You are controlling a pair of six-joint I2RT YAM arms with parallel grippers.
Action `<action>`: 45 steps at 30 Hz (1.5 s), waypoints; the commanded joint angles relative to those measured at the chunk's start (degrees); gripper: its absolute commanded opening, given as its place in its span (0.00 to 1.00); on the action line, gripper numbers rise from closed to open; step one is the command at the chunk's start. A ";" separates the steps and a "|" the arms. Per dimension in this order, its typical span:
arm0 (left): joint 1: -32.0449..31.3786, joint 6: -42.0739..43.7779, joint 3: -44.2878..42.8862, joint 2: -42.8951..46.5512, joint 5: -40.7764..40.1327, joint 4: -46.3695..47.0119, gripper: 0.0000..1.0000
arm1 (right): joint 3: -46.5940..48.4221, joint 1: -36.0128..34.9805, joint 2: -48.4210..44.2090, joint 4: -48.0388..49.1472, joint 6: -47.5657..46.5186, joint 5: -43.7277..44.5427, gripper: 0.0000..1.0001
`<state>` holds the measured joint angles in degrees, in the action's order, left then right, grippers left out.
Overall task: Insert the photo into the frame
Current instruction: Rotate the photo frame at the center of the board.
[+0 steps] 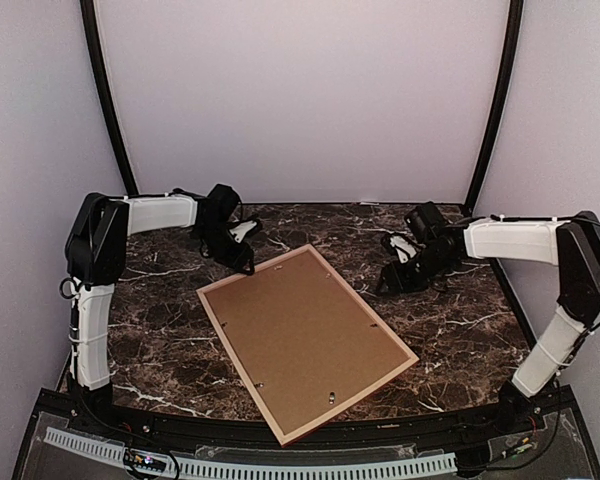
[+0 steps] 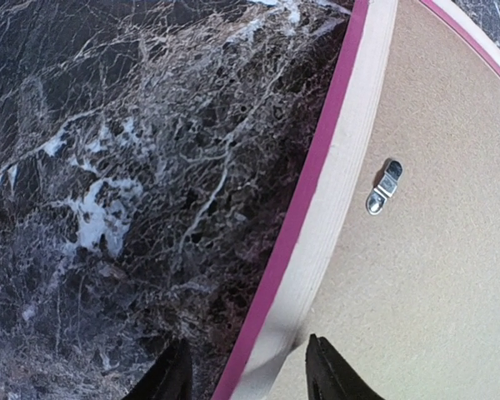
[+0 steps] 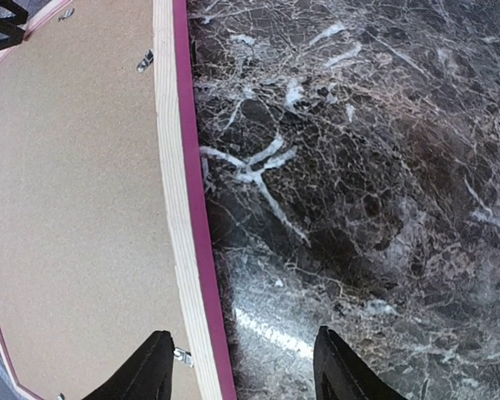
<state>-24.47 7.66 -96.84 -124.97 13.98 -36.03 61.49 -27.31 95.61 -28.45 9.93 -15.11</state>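
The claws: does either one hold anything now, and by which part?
Nothing is held. The left claw and the right claw are open over edges of the frame, not closed on it.

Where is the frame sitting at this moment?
In the top view, the frame lies flat, back up, mid-way across the marble table. It is turned diagonally, with the left hand by its far-left edge and the right hand by its far-right edge.

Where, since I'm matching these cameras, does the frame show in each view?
Top external: frame lying skewed mid-picture, back up.
Left wrist: frame rim crosses from top right to bottom centre.
Right wrist: frame rim runs top to bottom, left of centre.
Shared landmark: brown backing board inside it.
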 commanded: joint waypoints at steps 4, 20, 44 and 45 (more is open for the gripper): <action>-1.43 -0.35 0.51 -0.35 -3.24 -1.15 0.39 | -4.69 0.15 -8.25 1.83 7.89 1.24 0.60; -1.35 -12.82 6.97 2.25 -11.55 0.26 0.06 | -20.01 0.11 -24.35 3.03 22.31 3.26 0.66; -1.98 -36.42 51.00 34.32 -0.90 20.75 0.18 | -21.03 -7.57 -11.67 11.26 30.11 12.41 0.62; -2.53 -37.11 52.22 35.73 -0.85 20.85 0.19 | -20.39 -7.58 -10.95 11.38 29.77 13.01 0.62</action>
<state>-25.19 -25.69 -48.90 -93.03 9.45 -14.33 38.41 -34.50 82.04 -19.18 40.91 -5.10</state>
